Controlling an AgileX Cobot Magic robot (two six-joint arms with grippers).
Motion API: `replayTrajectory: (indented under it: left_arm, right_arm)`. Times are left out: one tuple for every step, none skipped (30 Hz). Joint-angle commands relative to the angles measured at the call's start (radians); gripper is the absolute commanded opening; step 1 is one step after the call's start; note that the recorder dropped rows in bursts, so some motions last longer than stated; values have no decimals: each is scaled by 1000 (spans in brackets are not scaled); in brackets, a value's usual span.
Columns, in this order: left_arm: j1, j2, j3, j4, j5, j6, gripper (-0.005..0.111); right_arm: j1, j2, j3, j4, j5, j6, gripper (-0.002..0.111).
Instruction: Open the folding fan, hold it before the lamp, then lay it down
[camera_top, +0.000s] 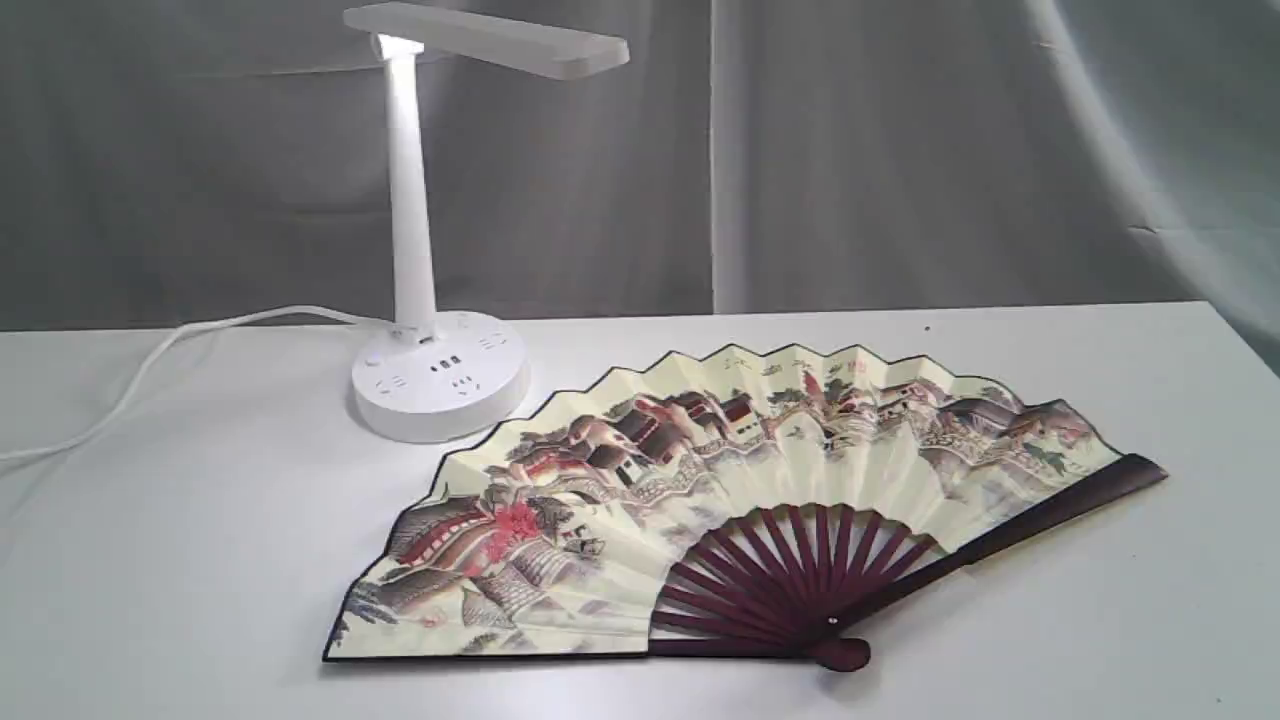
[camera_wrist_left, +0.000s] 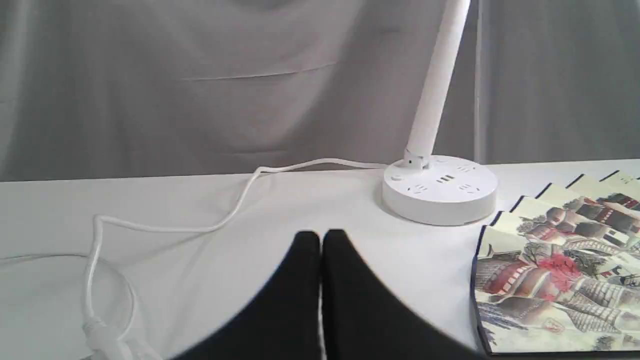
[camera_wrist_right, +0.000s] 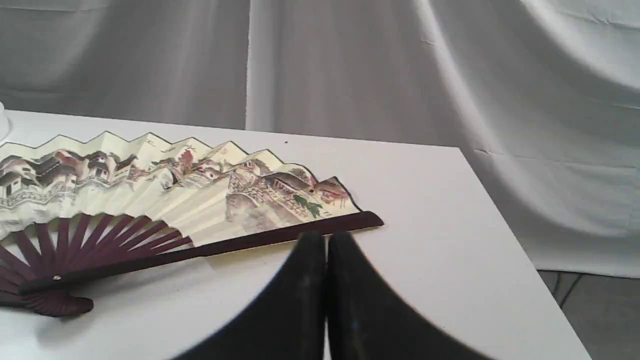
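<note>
Both tools, the left tool (camera_wrist_left: 320, 239) and the right tool (camera_wrist_right: 326, 240), are pinched together, holding nothing. The folding fan (camera_top: 640, 500) lies fully spread on the counter (camera_top: 180, 580), just before the lamp (camera_top: 412, 250). Laying down looks finished, so probably only a retreat remains.

Bare table (camera_top: 150, 560) left of the spread folding fan (camera_top: 700, 470), lamp (camera_top: 415, 250) and cord (camera_top: 230, 318) behind.
</note>
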Motion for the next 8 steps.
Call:
replayTrajectory:
  left_arm:
    - [-4, -3, 5, -7, -4, -11, 0]
    - [-4, -3, 5, -7, -4, -11, 0]
    - [-4, -3, 5, -7, -4, -11, 0]
    - [-4, -3, 5, -7, -4, -11, 0]
    - [-4, -3, 5, -7, -4, -11, 0]
    - [-4, -3, 5, -7, -4, -11, 0]
    - [-4, -3, 5, -7, -4, -11, 0]
    - [-4, -3, 5, -7, -4, -11, 0]
  right_arm:
    - [5, -5, 3, -3, -2, 2, 0]
    - [5, -5, 3, -3, -2, 2, 0]
    - [5, -5, 3, -3, -2, 6, 0]
    - [5, -5, 3, -3, -2, 6, 0]
    - [5, -5, 3, -3, -2, 6, 0]
    - [5, -5, 3, -3, -2, 6, 0]
    - [5, -5, 3, -3, -2, 6, 0]
    - [5, -5, 3, -3, -2, 4, 0]
